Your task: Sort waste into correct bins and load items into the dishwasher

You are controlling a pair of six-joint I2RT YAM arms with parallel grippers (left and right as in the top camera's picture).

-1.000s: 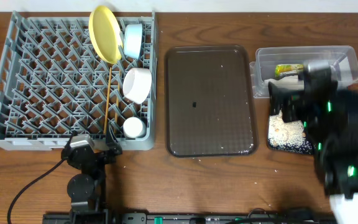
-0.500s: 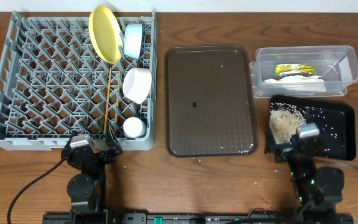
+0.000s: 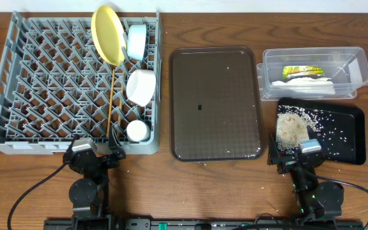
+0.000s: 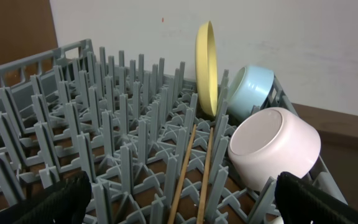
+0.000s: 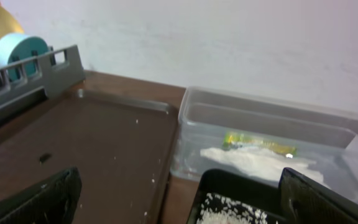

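Note:
The grey dish rack (image 3: pixel 18 83) holds the yellow plate (image 3: pixel 107 35) on edge, the light blue bowl (image 3: pixel 137 41), the white bowl (image 3: pixel 140 86), the pale cup (image 3: pixel 137 131) and the wooden chopsticks (image 3: pixel 110 102). The clear tub (image 3: pixel 356 70) holds the green-and-orange wrapper (image 3: pixel 302 71) and white paper (image 3: pixel 308 84). The black tray (image 3: pixel 353 124) holds rice scraps (image 3: pixel 292 128). My left gripper (image 3: pixel 94 156) is open and empty at the rack's front edge. My right gripper (image 3: pixel 297 158) is open and empty at the black tray's front left corner.
The dark brown serving tray (image 3: pixel 216 102) lies between the rack and the bins with a few crumbs on it. The left wrist view looks along the chopsticks (image 4: pixel 194 168) into the rack. The right wrist view shows the tub (image 5: pixel 272 134) and black tray (image 5: pixel 241 193).
My right arm has pulled back from over the tub and black tray to the tray's front left corner, uncovering the tub. The left arm has not moved.

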